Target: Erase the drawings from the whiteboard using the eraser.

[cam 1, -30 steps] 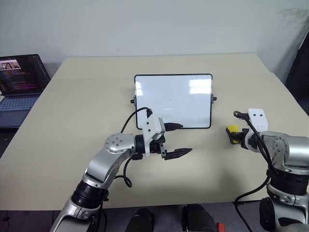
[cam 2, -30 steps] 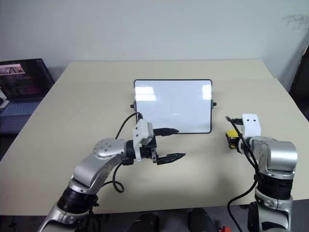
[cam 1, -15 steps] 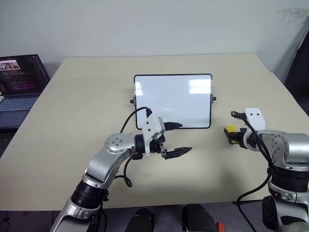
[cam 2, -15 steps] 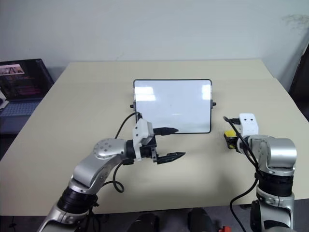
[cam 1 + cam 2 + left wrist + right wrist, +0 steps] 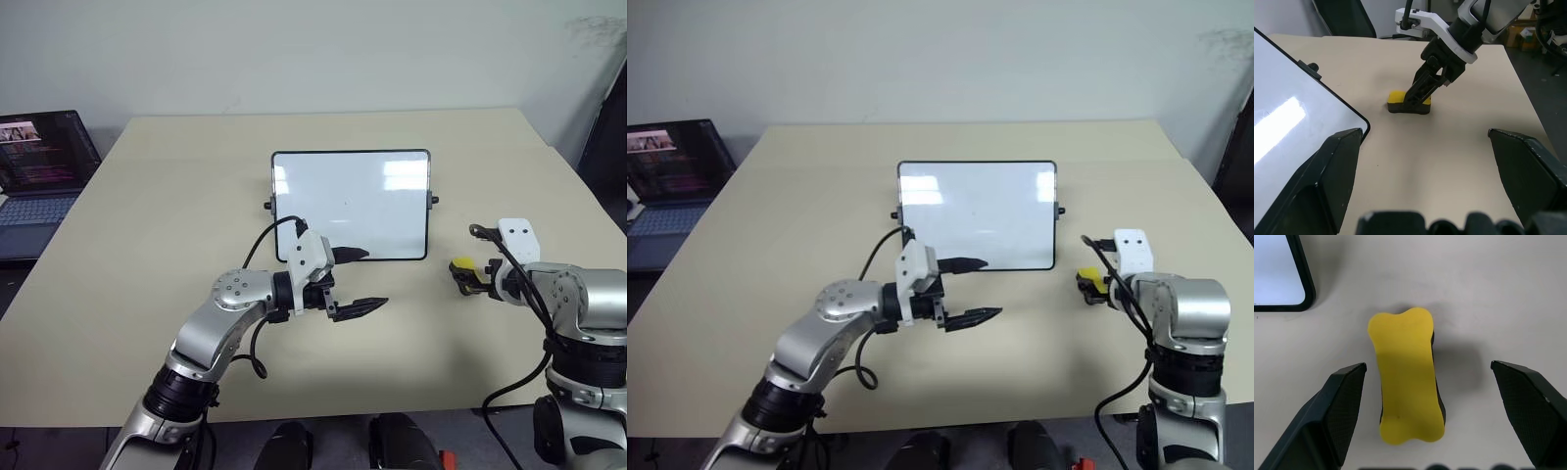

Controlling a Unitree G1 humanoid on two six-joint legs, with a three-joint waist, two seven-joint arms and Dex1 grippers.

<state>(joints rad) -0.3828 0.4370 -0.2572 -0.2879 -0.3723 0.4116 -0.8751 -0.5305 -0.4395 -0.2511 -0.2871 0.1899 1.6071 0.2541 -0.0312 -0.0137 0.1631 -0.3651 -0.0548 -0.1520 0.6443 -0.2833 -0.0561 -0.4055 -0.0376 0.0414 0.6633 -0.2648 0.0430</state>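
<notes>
On the beige table [image 5: 176, 196] we start with the biggest thing, the whiteboard [image 5: 351, 204], which lies at mid-table with its long side running left to right. Its white face looks clean to us: we can make out no drawings on it from the head views. Off its right short side, near the lower right corner but apart from the frame, sits the eraser [image 5: 1405, 374], yellow back up and dark felt down on the table.

Everything to come turns on how the eraser lies to the right gripper [image 5: 1427, 418]. From the right wrist we see the block directly ahead of the jaws, between the two black fingers [image 5: 1342, 406], which stand spread wide with clear table on either side of it; nothing is pinched. Its long axis runs along the gripper's line of sight, so the fingers flank its long sides. We judge the right arm far the nearer.

The left gripper [image 5: 355, 283] hovers in front of the board's lower edge, jaws parted and empty, pointing toward the eraser.

From the left wrist we see the right fingers reaching down beside the eraser [image 5: 1409, 103], and its dark underside, which the head views barely resolve.
</notes>
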